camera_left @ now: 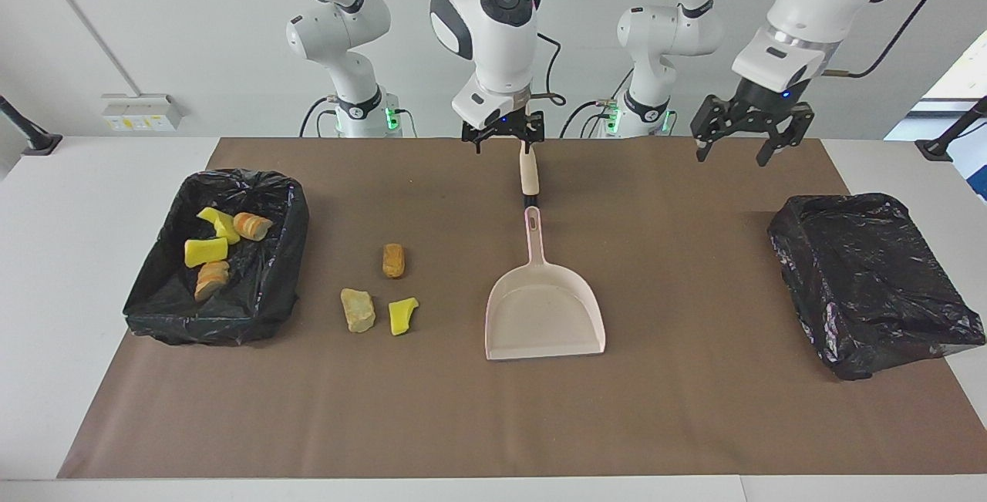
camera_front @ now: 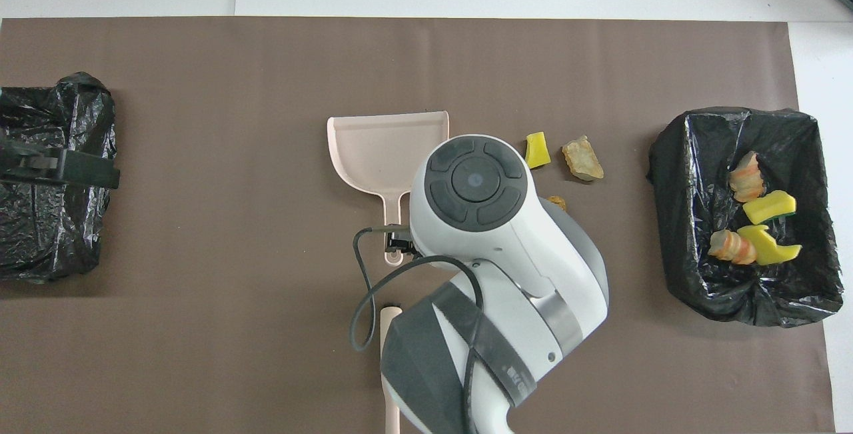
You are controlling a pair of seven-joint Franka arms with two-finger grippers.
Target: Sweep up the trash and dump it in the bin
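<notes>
Brown mat, white walls. Right gripper (camera_left: pixel 503 134) spread above the brush (camera_left: pixel 529 174); left gripper (camera_left: pixel 745 141) spread, moving in toward the dustpan. Three trash lumps (camera_left: pixel 358 309) lie loose beside the dustpan (camera_left: pixel 544 313), four in the bin (camera_left: pixel 220 255). Grip the brush squarely.

illumination was bright, even and diffuse. shadows under the dustpan (camera_left: pixel 544 309) and bins were soft and short. black bin liners (camera_left: pixel 875 278) showed small specular glints. both views were sharp, without visible edge distortion.
</notes>
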